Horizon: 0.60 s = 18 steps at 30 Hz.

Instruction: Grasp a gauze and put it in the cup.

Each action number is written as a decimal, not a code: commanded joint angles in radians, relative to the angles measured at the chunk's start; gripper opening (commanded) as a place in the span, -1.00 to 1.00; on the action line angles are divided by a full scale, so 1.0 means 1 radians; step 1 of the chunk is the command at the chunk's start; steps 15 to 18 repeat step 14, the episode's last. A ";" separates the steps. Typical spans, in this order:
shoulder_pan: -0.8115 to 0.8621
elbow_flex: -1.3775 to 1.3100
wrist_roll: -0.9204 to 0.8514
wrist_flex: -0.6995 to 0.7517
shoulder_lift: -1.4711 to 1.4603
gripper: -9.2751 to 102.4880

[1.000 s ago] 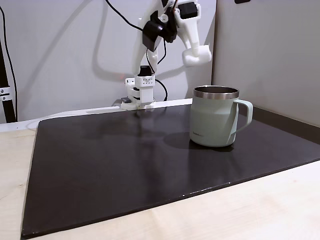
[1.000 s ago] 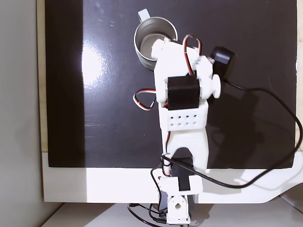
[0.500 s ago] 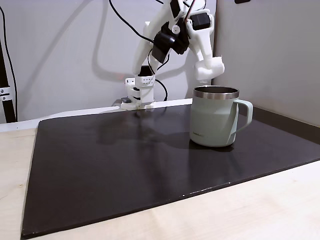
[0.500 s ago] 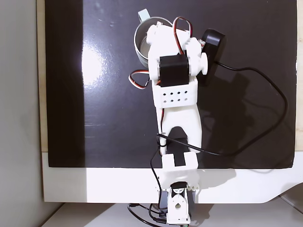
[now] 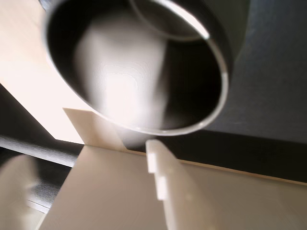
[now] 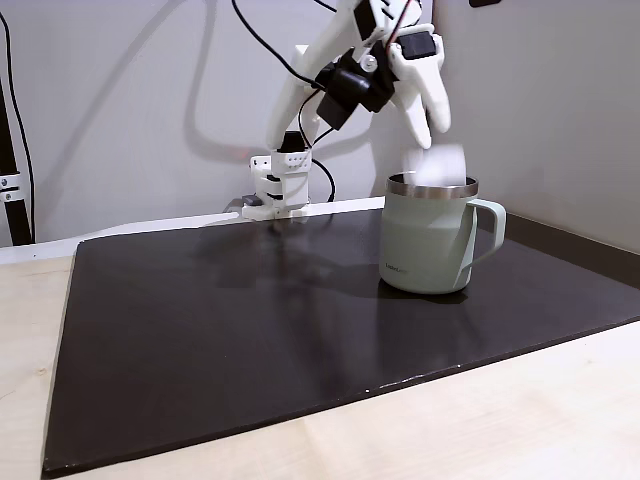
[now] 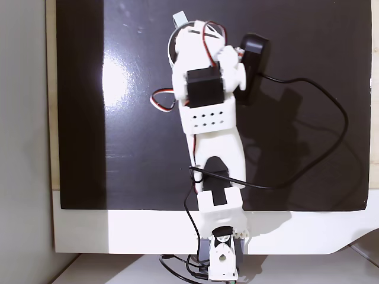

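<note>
From the side fixed view I see the gripper (image 6: 432, 125) hanging just above the cup (image 6: 432, 240), its white fingers (image 6: 437, 108) pointing down toward the steel rim. A blurred white shape, the gauze (image 6: 438, 165), sits between the fingertips and the rim, apart from the fingers as far as I can make out, so the jaws look spread and empty, though the blur makes this hard to be sure of. In the wrist view the cup (image 5: 218, 62) opens at twelve o'clock, with a smeared white patch, the gauze (image 5: 122, 81), inside its dark mouth. The cup stands on a dark mat (image 6: 220, 330). In the top fixed view the arm (image 7: 207, 112) covers most of the cup (image 7: 177, 21), at twelve o'clock on the mat (image 7: 136, 148).
</note>
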 commanded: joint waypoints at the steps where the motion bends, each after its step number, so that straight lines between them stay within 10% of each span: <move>1: -0.008 -0.054 -0.009 -0.011 0.011 -0.24; 18: -0.002 -0.054 -0.012 -0.005 0.015 -0.26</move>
